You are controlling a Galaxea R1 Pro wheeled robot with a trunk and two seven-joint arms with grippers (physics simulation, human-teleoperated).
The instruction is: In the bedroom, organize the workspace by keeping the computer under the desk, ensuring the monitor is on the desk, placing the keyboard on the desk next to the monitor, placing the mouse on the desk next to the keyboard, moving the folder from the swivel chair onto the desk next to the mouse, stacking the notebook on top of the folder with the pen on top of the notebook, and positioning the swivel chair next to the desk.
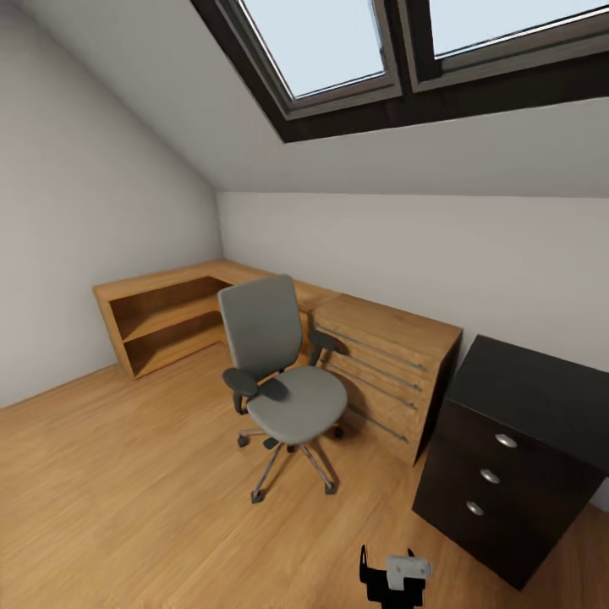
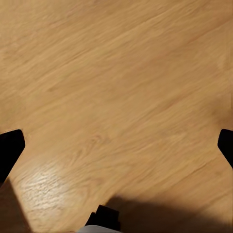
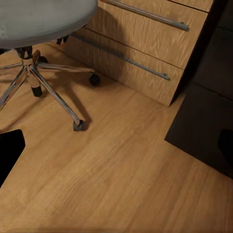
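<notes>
the floor [image 1: 127, 474] under me is warm wood with a visible grain and a soft satin sheen, catching a pale glare spot below my left claw [image 2: 116, 145]. the chair [image 1: 283, 372] has matt grey cloth on seat and back, black plastic armrests and shiny metal legs. the low shelf [image 1: 161, 317] is light matt wood, the cabinet [image 1: 516, 448] smooth matt black with silver metal knobs.
</notes>
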